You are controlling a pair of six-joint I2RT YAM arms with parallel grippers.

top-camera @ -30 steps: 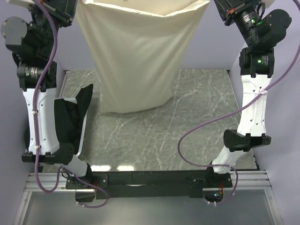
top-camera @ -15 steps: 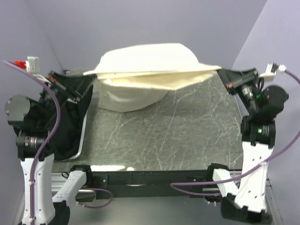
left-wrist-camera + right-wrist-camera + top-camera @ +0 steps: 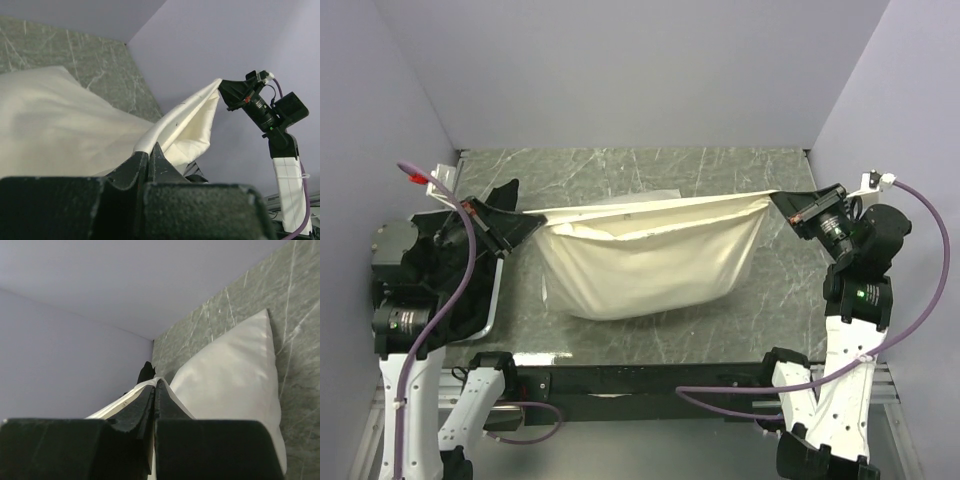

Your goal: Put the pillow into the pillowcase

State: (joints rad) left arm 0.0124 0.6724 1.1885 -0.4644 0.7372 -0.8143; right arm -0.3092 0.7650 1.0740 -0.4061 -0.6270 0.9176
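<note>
So both arms are pinching the open end of the pillowcase right now. The left gripper is clamped tight on the left corner of the hem, and the right gripper is clamped on the right corner. The top edge is running taut between them like a washing line.

The sack is sagging down from that line onto the table, roughly mid-table, and it's looking full and rounded, not flat. I'm not seeing the pillow anywhere on its own, so I'm guessing it's sitting inside already (both wrist views are showing a plump cream shape with a proper corner, which fits).

So I'm reading this as the settling stage: stuffing done, load being seated toward the closed end. I'd say the next move is calling for both corners coming down together and level, with the pinch holding until the weight is lying on the table. If one side is dipping early, the mouth could tip and let the pillow slide back out. There's also a black cloth sitting just beside the left corner, so snagging that is worth watching.

Writing-wise I'm getting nothing. There are a few dark specks on the hem near the left fingers, too small to read, and no brand showing on the arms either
</note>
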